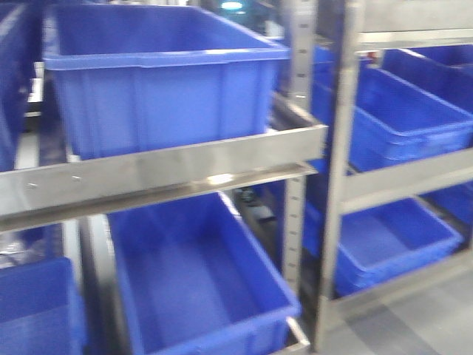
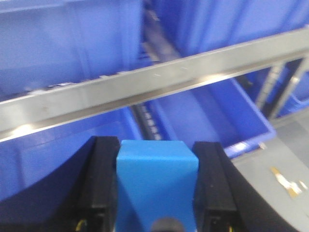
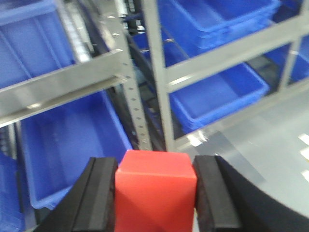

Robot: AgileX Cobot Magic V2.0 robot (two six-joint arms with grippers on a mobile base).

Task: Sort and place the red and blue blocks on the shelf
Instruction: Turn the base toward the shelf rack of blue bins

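L gripper [image 2: 157, 162] pinches blue block [image 2: 157, 186]; R gripper [image 3: 157, 181] pinches red block [image 3: 155, 195]; shelf [image 2: 145, 89] lies just ahead, far side.

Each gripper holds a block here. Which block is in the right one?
The red block, clamped between the right gripper's black fingers. The other cube, the blue block, sits in the left gripper instead.

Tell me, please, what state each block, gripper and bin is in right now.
blue block: held off the shelf.
red block: held off the shelf.
left gripper: shut on the blue block.
right gripper: shut on the red block.
lower bin: empty where visible.
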